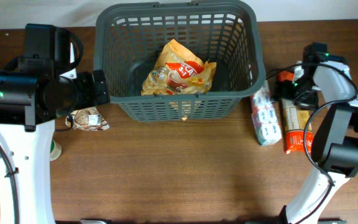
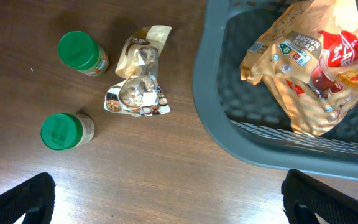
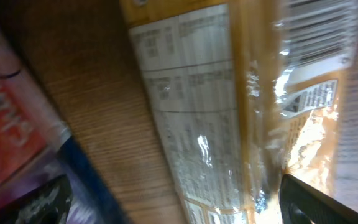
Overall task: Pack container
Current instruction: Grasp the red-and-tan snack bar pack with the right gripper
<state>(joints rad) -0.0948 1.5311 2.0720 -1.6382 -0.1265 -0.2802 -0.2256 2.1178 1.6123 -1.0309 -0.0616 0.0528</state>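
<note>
Container: you had the dark grey container [image 1: 253, 59] at the upper centre of the overhead view, upright on the table [image 1: 179, 168]; its rim curved across the upper right of the left wrist view.
Inside it: one yellow-orange bag [image 1: 178, 70] lay on the floor of the container, tilted against the middle; the left wrist view showed "brown sugar" print on it.
Left gripper: your left gripper [image 2: 166, 199] hung over the table just left of the container; its two dark fingertips [image 2: 18, 199] sat at the bottom corners of the left wrist view, spread wide with nothing between them.
Under the left gripper: a crumpled packet [image 2: 138, 78] lay on the wood beside the container wall; two green-lidded jars [image 2: 79, 53] stood upright further left, one above the other in the frame and apart from each other.
Right gripper: your right gripper [image 1: 298, 96] was low over the items at the right edge of the overhead view; both dark fingers [image 3: 328, 202] showed in the right wrist view, and the jaws stood wide apart and gripped nothing.
Right of the container: a white and blue pack [image 1: 265, 118] lay just beside the container's lower right corner; an orange packet [image 1: 296, 127] lay right of that, and it filled the right wrist view as blurred label and clear film.
</note>
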